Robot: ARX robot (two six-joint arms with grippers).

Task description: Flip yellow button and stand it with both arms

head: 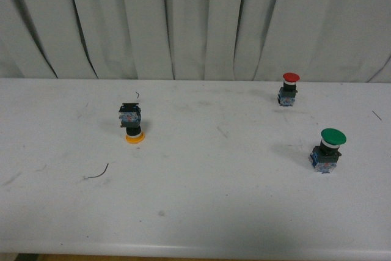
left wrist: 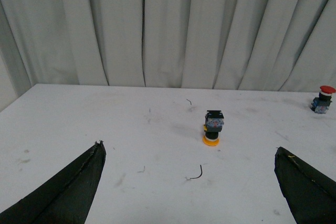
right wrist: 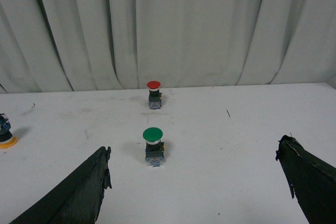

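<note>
The yellow button stands upside down on the white table, left of middle, its yellow cap on the surface and its blue-grey base on top. In the left wrist view the yellow button lies ahead of my left gripper, well beyond its wide-apart black fingers. My right gripper is open too, with nothing between its fingers; the yellow button shows only at the edge of that view. Neither arm appears in the front view.
A red-capped switch stands upright at the back right, and a larger green-capped switch nearer on the right; the green one sits just ahead of my right gripper. A thin curved wire scrap lies on the table front left.
</note>
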